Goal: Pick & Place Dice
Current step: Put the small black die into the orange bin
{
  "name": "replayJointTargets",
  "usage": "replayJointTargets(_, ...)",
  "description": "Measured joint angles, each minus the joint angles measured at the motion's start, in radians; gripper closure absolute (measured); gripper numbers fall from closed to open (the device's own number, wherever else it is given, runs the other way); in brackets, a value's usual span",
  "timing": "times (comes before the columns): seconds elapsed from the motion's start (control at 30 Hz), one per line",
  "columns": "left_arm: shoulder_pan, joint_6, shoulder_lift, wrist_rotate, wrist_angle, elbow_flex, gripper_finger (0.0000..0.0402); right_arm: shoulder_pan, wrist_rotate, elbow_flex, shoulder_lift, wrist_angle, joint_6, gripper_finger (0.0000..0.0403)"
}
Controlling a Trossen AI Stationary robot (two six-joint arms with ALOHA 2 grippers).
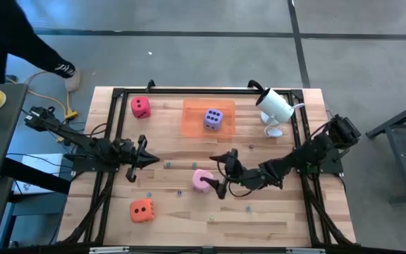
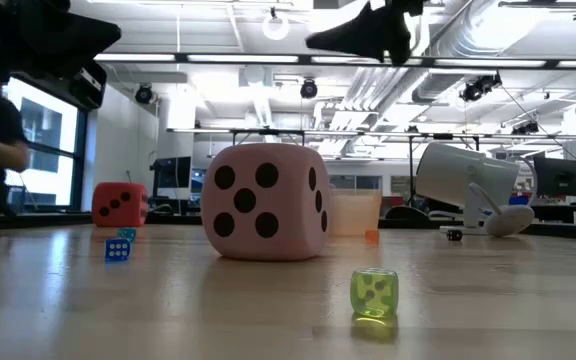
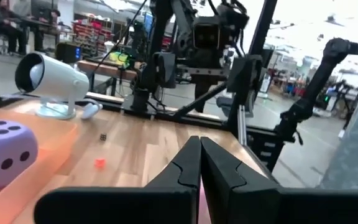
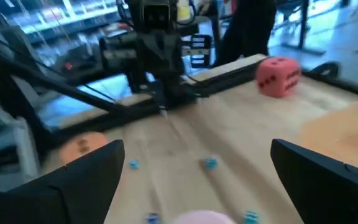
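1. No brand, label or legible writing shows on the dice; their only markings are dark or white pips.
2. The soft light pink die (image 1: pixel 202 180) sits mid-table, a five-pip face toward the low camera; as a cube it has no long axis.
3. The right gripper (image 1: pixel 218 174) hangs well above it with fingers spread wide, holding nothing.
4. The left gripper (image 1: pixel 149 161) hangs near the table's left, fingers pressed together, empty.
5. The purple die (image 1: pixel 213 119) rests in the translucent orange square tray (image 1: pixel 192 118), six pips up.
6. The red-magenta die (image 1: pixel 141 107) lies at the far left, the orange die (image 1: pixel 142 210) at the near left.
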Motion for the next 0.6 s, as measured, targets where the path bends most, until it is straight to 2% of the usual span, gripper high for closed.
replayJointTargets(0.17, -0.002, 0.017, 0.005, 0.001, -0.002, 0.000, 0.0401, -0.037, -0.057, 0.000, 0.002, -0.077, 0.052, 0.0009)
replayJointTargets(0.3, -0.002, -0.005, 0.005, 0.013, -0.014, 0.000, 0.0401, -0.085, -0.068, 0.000, 0.015, 0.007, 0.076, 0.0009)
replayJointTargets(0.43, -0.002, 0.006, 0.005, 0.013, -0.020, 0.000, 0.0401, -0.137, -0.149, 0.000, 0.015, 0.049, 0.109, 0.0010)
replayJointTargets(0.6, -0.002, 0.005, 0.005, 0.012, -0.021, 0.000, 0.0401, -0.142, -0.178, 0.000, 0.015, 0.019, 0.153, 0.0039)
